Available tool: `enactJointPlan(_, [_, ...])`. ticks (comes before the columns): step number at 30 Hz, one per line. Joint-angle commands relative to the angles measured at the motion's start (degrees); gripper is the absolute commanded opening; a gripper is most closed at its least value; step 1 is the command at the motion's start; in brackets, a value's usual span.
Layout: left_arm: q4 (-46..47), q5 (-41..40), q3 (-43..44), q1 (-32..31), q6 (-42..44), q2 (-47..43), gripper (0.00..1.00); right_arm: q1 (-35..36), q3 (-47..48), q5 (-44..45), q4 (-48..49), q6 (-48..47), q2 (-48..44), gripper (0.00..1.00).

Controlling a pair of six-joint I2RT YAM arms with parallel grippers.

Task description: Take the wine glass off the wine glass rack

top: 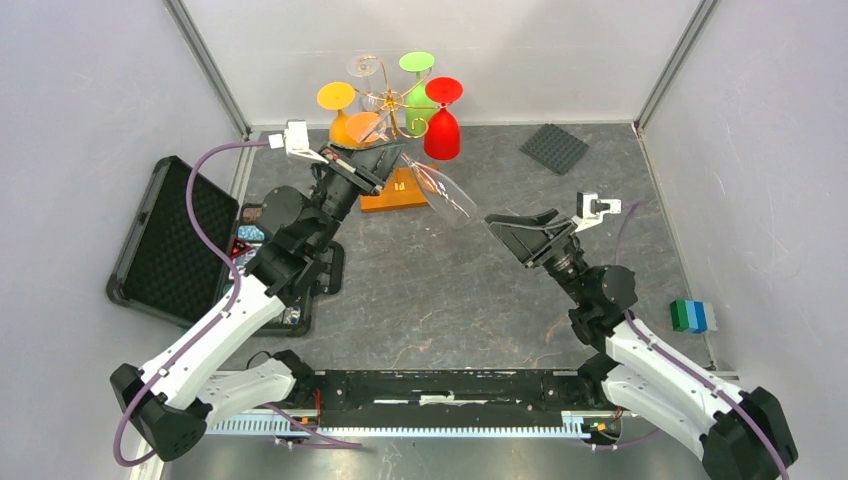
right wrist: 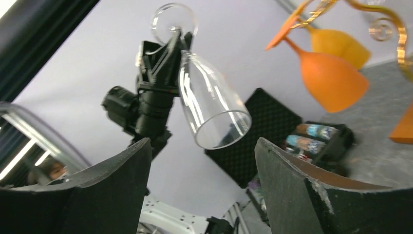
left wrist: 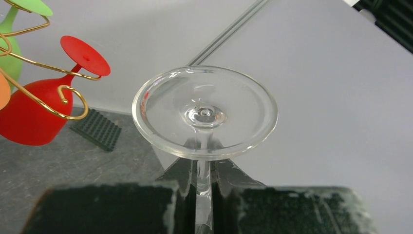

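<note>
Seen from above, the left fingers [top: 372,160] are found just in front of the wine glass rack [top: 398,192], clamped on the thin stem of a clear wine glass [top: 445,195]. The stem is pinched close under the foot, probably because it is the one part narrow enough to be gripped firmly. The glass is already off the rack's gold scrolls. It is held tilted in the air at the rack's front right, above the desk [top: 450,300], with its open rim aimed away from the rack. On the rack itself, coloured glasses [top: 442,125] in orange, green and red are hung upside down by their feet from the scrolls. Farther to the rack's right, the right fingers [top: 512,232] are spread wide apart with nothing held between them, and are turned to face the rim. A handover is suggested: the bowl seems to be offered mouth first so that it can be received by the wider grip.
</note>
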Motion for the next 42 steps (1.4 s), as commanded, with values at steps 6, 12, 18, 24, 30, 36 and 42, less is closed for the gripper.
enactJointPlan(6, [10.9,3.2,-0.5,-0.1,-5.6,0.9,0.02,2.2,5.6,-6.7,19.1,8.3,6.7,0.73])
enactJointPlan(12, [13.4,5.0,-0.9,-0.1,-6.5,1.5,0.02,3.3,5.9,-4.9,22.7,11.4,10.4,0.63])
enactJointPlan(18, [14.4,6.0,-2.1,-0.1,-6.9,0.9,0.02,4.0,7.5,-4.0,23.5,10.7,12.3,0.56])
enactJointPlan(24, [18.0,7.9,-4.2,-0.1,-5.4,0.2,0.02,4.8,8.3,-3.5,25.6,12.7,14.6,0.45])
enactJointPlan(30, [22.9,12.6,-6.0,-0.1,-3.4,-0.1,0.02,5.3,8.8,-3.4,24.9,15.2,16.1,0.34])
enactJointPlan(36, [26.4,15.3,-7.5,-0.1,-1.2,-1.5,0.02,5.6,8.7,-3.2,22.1,15.8,16.4,0.07])
enactJointPlan(42, [21.6,15.5,-7.5,-0.1,2.7,-4.5,0.36,5.7,10.7,-2.7,14.1,10.0,13.9,0.0])
